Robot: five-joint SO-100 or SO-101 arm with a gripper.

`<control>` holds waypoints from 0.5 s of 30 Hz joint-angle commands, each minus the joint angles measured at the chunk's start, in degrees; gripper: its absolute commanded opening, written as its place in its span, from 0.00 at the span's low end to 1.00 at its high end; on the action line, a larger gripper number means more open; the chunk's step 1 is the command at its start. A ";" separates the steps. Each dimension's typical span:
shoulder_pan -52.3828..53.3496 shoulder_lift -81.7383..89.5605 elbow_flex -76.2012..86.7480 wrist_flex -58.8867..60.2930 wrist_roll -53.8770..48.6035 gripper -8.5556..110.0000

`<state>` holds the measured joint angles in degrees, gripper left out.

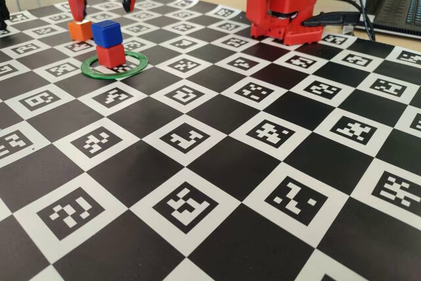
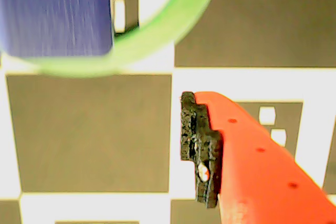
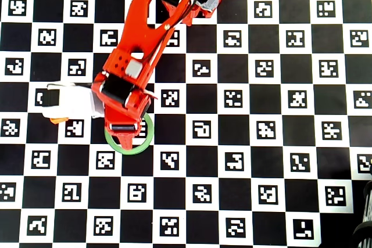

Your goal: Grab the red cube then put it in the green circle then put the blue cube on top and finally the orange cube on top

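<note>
Pincer point(image 1: 105, 6): released, fingers spread above blue cube point(image 1: 106, 33), stacked on red cube point(image 1: 110, 55) inside green circle point(image 1: 115, 66); orange cube point(image 1: 79, 29) just beside.

In the fixed view, the gripper point(image 1: 105, 3) is held open and raised, one finger directly above the orange cube point(image 1: 80, 29). Just beside that cube, the way is blocked by the blue cube point(image 1: 106, 33) stacked on the red cube point(image 1: 111, 55) inside the green circle point(image 1: 135, 70). The checkered board point(image 1: 217, 182) toward the camera is left clear.
</note>
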<state>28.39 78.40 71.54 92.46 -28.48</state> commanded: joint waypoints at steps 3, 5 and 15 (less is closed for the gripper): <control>0.53 9.32 -5.01 2.90 -1.49 0.41; 1.58 9.67 -4.92 2.81 -3.25 0.41; 10.55 7.29 -6.15 -1.23 -10.72 0.44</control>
<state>35.24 82.62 70.58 93.25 -36.65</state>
